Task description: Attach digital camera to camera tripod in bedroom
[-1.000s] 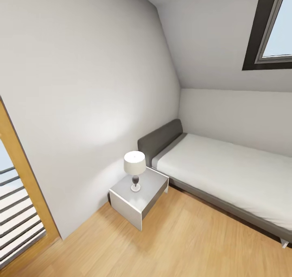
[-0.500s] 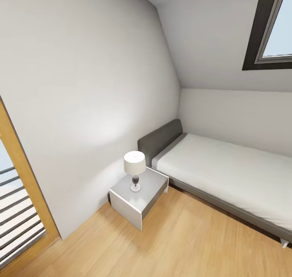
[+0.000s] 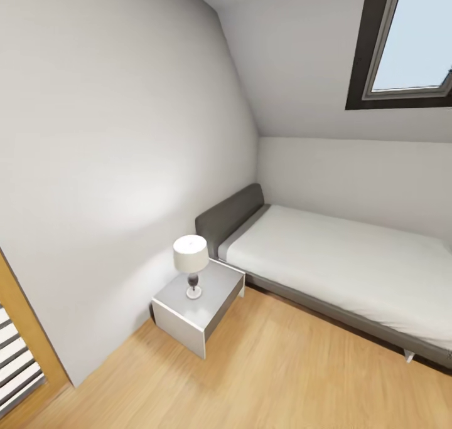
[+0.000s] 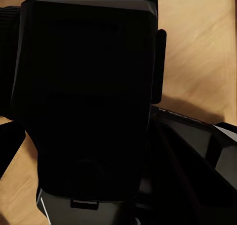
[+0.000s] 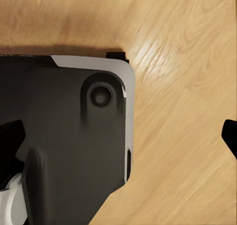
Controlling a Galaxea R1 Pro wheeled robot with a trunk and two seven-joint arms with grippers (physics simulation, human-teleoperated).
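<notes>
Facing a corner of the pale-walled, wood-floored bedroom (image 3: 295,379), the head camera took in a grey-framed bed with a white mattress (image 3: 339,266) along the far wall. A small white-shaded table lamp (image 3: 191,263) stood on a grey bedside cube (image 3: 198,307) at the bed's head end. A dark-framed skylight (image 3: 408,40) sat above. Whether either gripper's fingers were spread or pressed together could not be told; the wrist cameras showed dark robot bodywork (image 4: 89,101) over planks.

Head view looks down across bed (image 3: 339,266) and floor (image 3: 263,372); both wrist views (close) face that plank floor
</notes>
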